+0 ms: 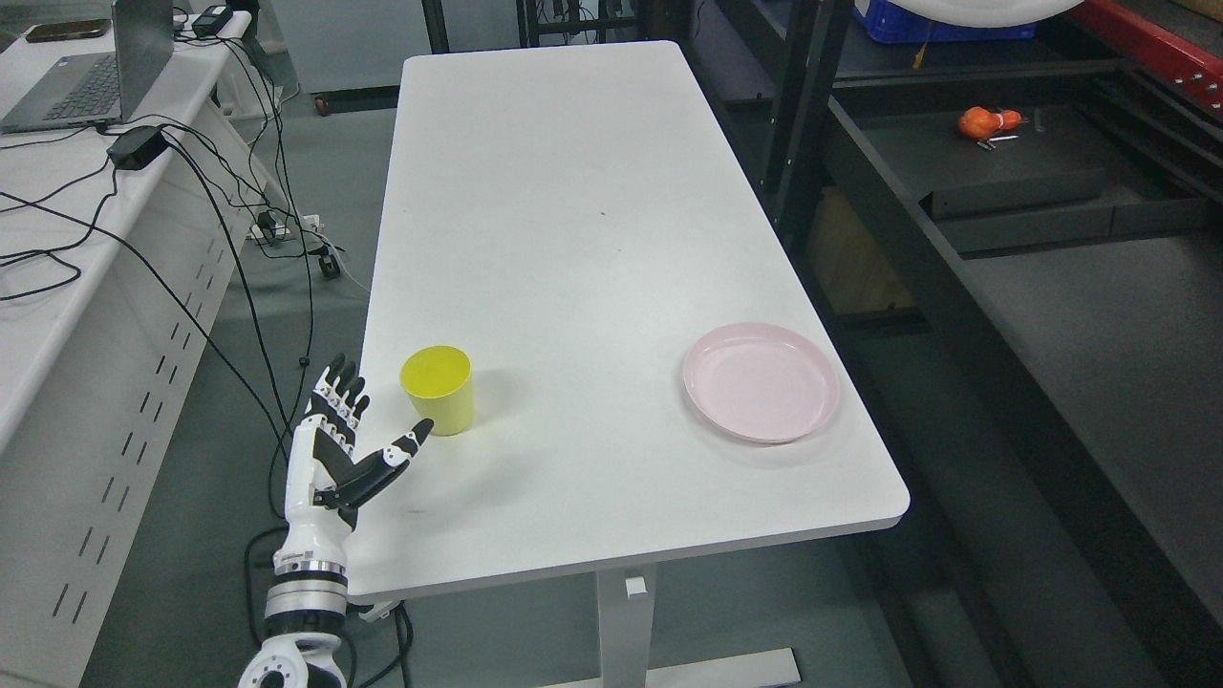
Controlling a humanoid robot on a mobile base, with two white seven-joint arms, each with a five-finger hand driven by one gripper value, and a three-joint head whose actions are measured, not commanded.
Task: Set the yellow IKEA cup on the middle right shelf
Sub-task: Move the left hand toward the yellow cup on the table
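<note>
White table (592,239) carries yellow cup (439,389), pink plate (761,381) well apart; left robot hand (349,449) spread, empty.

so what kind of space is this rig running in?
Looks like a robotics lab or workshop, not a home. A plain white table serves as the test bench, a side desk holds a laptop with loose cables trailing to the floor, and dark industrial metal shelving lines the right side.
</note>
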